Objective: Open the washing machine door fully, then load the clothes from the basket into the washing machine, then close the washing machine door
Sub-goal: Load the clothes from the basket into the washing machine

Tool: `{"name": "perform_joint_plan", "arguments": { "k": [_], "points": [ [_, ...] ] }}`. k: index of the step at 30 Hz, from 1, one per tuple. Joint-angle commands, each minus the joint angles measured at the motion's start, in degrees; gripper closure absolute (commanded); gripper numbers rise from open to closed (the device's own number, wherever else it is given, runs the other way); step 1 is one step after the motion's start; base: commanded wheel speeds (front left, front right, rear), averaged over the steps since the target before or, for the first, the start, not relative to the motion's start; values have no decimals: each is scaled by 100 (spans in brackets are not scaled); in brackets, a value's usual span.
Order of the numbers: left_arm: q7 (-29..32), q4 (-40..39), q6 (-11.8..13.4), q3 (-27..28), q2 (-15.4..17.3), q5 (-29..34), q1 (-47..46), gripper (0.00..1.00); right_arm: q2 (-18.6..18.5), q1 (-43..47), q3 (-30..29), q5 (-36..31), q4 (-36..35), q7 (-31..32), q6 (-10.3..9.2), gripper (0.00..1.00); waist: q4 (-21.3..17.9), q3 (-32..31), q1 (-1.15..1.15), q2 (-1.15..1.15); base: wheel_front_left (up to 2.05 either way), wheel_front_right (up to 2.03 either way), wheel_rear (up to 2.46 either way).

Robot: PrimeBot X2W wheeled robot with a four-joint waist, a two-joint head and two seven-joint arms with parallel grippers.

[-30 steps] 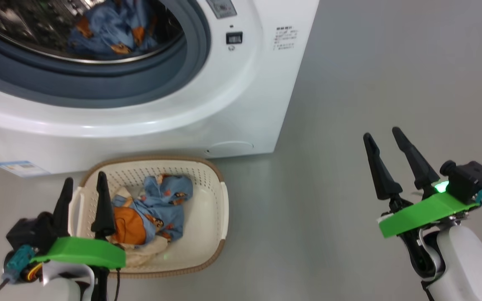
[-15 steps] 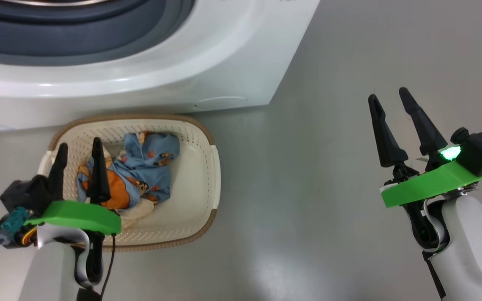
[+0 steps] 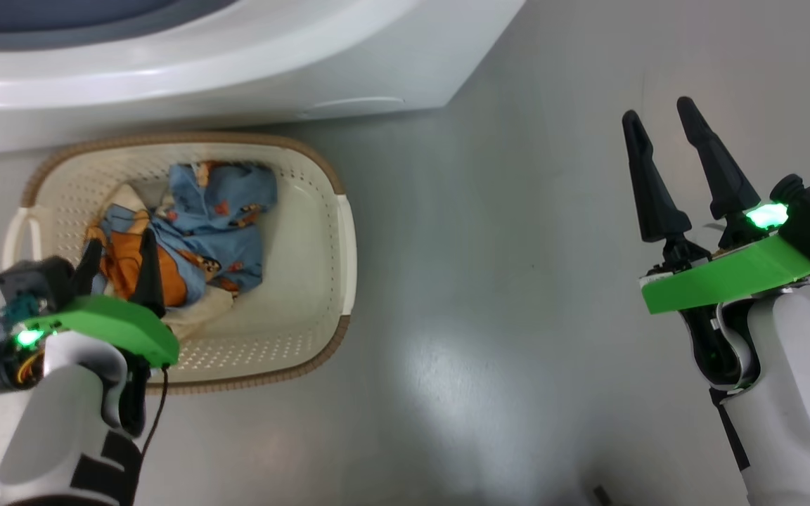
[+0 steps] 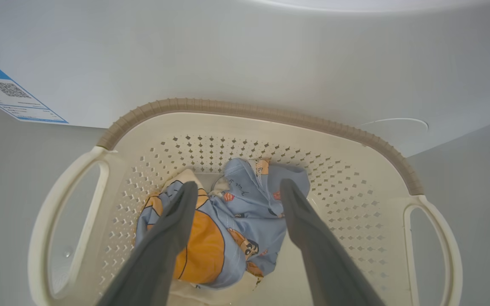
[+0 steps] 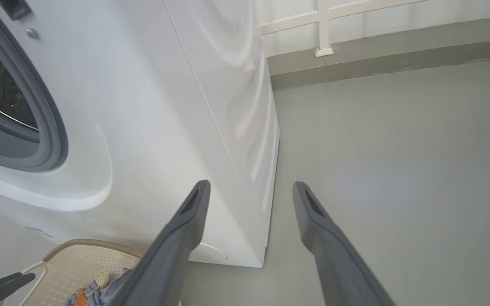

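Grey floor (image 3: 489, 281); washing machine (image 5: 164, 106) looked open, loading unfinished.
You had the clothes (image 3: 215, 218) in the basket (image 3: 345, 239) just beside it, left gripper (image 4: 237, 183) above them, right gripper (image 3: 658, 109) aside, all fingers (image 4: 172, 238) wide, empty.

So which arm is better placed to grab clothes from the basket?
The left. The left gripper, open, hangs over the clothes in the basket; the right gripper is away over the floor.

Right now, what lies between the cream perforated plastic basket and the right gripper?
In the head view, bare grey floor separates the cream basket from the right gripper.
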Motion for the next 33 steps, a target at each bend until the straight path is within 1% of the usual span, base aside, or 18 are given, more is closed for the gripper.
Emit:
{"name": "perform_joint_plan", "arguments": {
  "k": [1, 5, 7, 8, 9, 11, 14, 19, 26, 33],
  "points": [
    [1, 52, -8, 95, 218, -47, -61, 0, 36, 54, 116, -23, -152, -27, 9, 0, -112, 283, 0, 0, 0, 0, 0],
    [52, 621, -13, -93, 312, -290, -513, 0, 82, -57, 112, -18, -202, -27, 9, 0, -233, 579, 0, 0, 0, 0, 0],
    [123, 832, -13, -171, 305, -590, -710, 0, 114, -105, 113, -20, -221, -27, 9, 0, -300, 716, 0, 0, 0, 0, 0],
    [226, 1000, -14, -363, 388, -802, -875, 0, 143, -153, 120, -16, -236, -27, 9, 0, -366, 844, 0, 0, 0, 0, 0],
    [271, 1113, -14, -444, 462, -862, -943, 0, 158, -175, 130, -15, -244, -27, 9, 0, -403, 897, 0, 0, 0, 0, 0],
    [352, 1336, -14, -446, 550, -1116, -1089, 0, 190, -207, 144, -14, -261, -27, 9, 0, -485, 996, 0, 0, 0, 0, 0],
    [399, 1627, -14, -556, 723, -1254, -1294, 0, 221, -237, 133, -10, -281, -27, 9, 0, -597, 1128, 0, 0, 0, 0, 0],
    [440, 2024, -15, -735, 944, -1341, -1654, 0, 248, -268, 111, -7, -320, -27, 9, 0, -740, 1358, 0, 0, 0, 0, 0],
    [552, 2465, -15, -967, 1150, -1318, -2195, 0, 259, -305, 130, -22, -412, -27, 9, 0, -880, 1647, 0, 0, 0, 0, 0],
    [869, 2765, -15, -1098, 1240, -1275, -2464, 0, 287, -311, 139, -27, -439, -27, 9, 0, -1013, 1771, 0, 0, 0, 0, 0]
  ]
}}
